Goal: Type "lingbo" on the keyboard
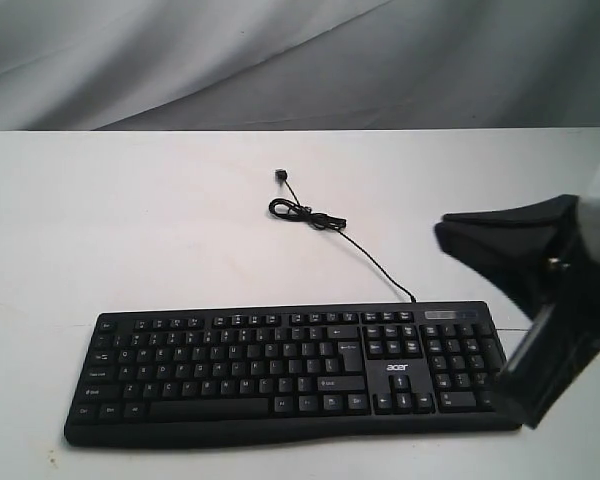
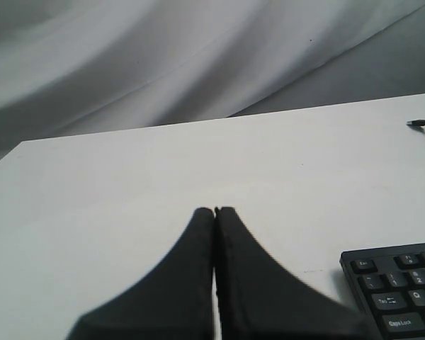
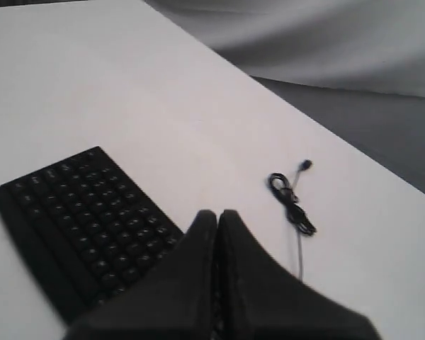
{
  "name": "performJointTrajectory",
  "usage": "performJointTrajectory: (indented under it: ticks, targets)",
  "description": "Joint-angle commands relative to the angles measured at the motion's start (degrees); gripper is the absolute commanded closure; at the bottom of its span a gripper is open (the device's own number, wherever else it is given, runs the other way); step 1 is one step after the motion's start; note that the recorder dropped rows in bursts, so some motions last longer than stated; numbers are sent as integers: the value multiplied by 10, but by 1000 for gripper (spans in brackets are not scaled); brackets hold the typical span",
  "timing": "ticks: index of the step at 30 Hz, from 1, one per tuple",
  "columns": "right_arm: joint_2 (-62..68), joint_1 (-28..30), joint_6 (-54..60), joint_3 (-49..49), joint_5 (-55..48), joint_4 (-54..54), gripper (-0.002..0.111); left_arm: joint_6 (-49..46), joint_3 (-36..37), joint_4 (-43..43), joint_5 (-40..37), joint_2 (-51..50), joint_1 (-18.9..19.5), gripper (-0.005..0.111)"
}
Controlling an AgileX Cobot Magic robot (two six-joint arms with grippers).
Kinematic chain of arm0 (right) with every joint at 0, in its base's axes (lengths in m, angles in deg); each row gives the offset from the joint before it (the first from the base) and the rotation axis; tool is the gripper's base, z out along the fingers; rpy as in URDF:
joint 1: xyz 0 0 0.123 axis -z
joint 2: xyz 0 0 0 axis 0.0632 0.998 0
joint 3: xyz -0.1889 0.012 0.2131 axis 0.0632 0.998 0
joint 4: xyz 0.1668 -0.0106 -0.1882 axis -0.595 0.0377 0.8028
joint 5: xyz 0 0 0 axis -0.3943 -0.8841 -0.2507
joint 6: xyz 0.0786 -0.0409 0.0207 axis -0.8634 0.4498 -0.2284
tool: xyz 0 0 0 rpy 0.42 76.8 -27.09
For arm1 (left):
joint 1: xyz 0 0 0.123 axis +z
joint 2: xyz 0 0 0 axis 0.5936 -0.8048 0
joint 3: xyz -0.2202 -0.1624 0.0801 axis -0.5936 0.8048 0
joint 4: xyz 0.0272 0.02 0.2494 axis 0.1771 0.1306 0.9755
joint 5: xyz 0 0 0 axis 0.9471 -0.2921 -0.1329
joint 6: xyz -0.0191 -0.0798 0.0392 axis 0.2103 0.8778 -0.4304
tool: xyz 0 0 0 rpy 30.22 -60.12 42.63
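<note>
The black keyboard (image 1: 290,370) lies near the front edge of the white table, its white "acer" logo (image 1: 397,368) beside the number pad. Its thin cable (image 1: 375,263) runs back to a coiled end (image 1: 305,213). My right gripper (image 1: 442,232) hangs shut above the keyboard's right end, over the number pad; its wrist view shows the shut gripper (image 3: 217,214) above the keyboard (image 3: 85,219) and cable coil (image 3: 292,204). My left gripper (image 2: 214,210) is shut and empty over bare table, left of the keyboard's corner (image 2: 400,290). It is outside the exterior view.
The white table (image 1: 130,220) stretches back to a grey draped cloth (image 1: 280,60). The cable's plug (image 1: 279,176) lies behind the coil.
</note>
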State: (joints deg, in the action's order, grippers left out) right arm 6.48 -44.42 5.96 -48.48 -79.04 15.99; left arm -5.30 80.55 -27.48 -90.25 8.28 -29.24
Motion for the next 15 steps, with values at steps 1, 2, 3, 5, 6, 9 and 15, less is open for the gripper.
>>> performJointTrajectory:
  ticks: [1,2,3,5,6,9,15]
  targets:
    - [-82,108,-5,47,-4,-2,108,3,3,-1,6,2,-4,107]
    - [-106,130,-4,56,-4,-2,108,3,3,-1,6,2,-4,107]
    - [-126,153,-2,68,-4,-1,108,3,3,-1,6,2,-4,107]
    - [-177,212,-2,90,-4,-1,108,3,3,-1,6,2,-4,107]
    - [-199,235,-2,98,-4,-1,108,3,3,-1,6,2,-4,107]
    - [-274,324,-2,125,-8,-1,108,3,3,-1,6,2,-4,107]
    - [-377,439,-2,158,-35,-1,108,3,3,-1,6,2,-4,107]
